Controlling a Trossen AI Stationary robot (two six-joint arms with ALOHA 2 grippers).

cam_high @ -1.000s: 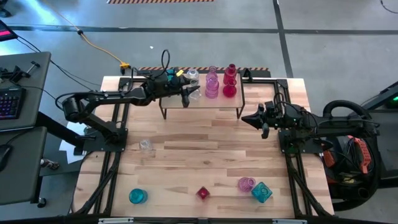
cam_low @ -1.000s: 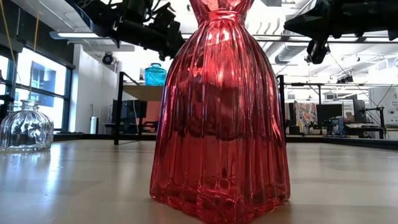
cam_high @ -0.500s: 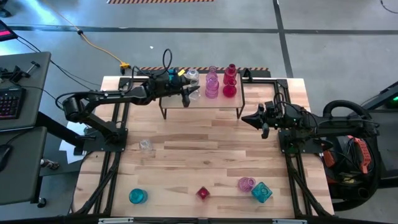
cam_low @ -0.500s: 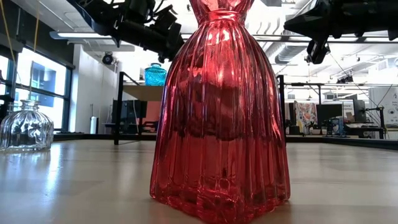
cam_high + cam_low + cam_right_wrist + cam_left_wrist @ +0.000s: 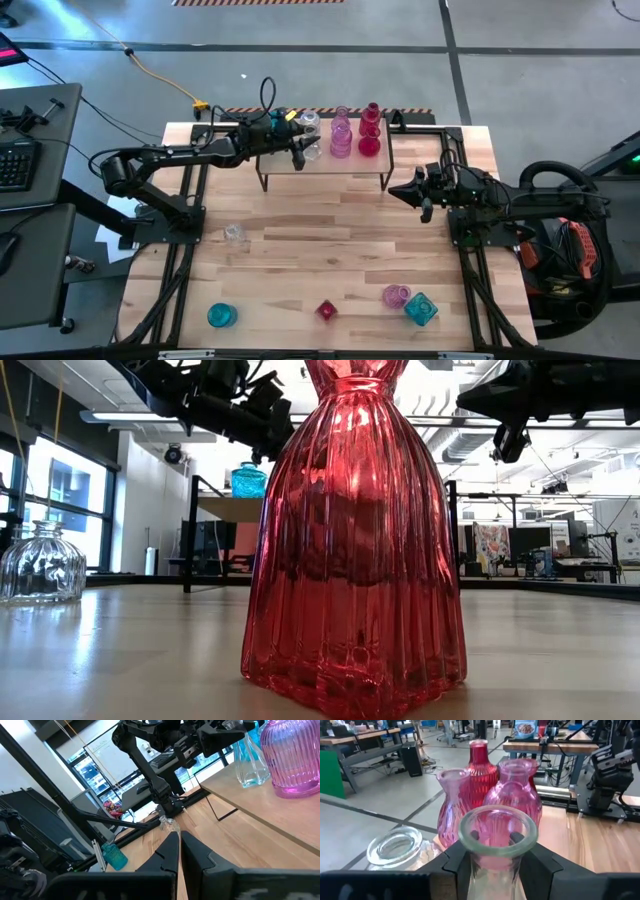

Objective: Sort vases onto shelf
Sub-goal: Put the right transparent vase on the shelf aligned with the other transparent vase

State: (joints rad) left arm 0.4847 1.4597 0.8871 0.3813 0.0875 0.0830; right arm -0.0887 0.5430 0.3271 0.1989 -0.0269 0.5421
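The low shelf stands at the table's far middle and bears teal, clear, pink and red vases. My left gripper reaches over its left part, fingers on either side of a clear vase. That vase stands upright with its base on the shelf top, to the left of the pink vases. My right gripper is shut with nothing in it, above the table to the right of the shelf. My left gripper has the clear vase's neck, just below the rim, between its two fingers. The fingers come nearly level from the table's left side. No gap shows between fingers and glass. The vase stands upright with its base on the shelf.
Several loose vases stand on the table's near part: a clear one, a teal one, a red one, a pink one and a faceted teal one. The red one fills the low view.
My left gripper has stayed at the shelf and lowered its fingers slightly. The clear vase has kept its place on the shelf.
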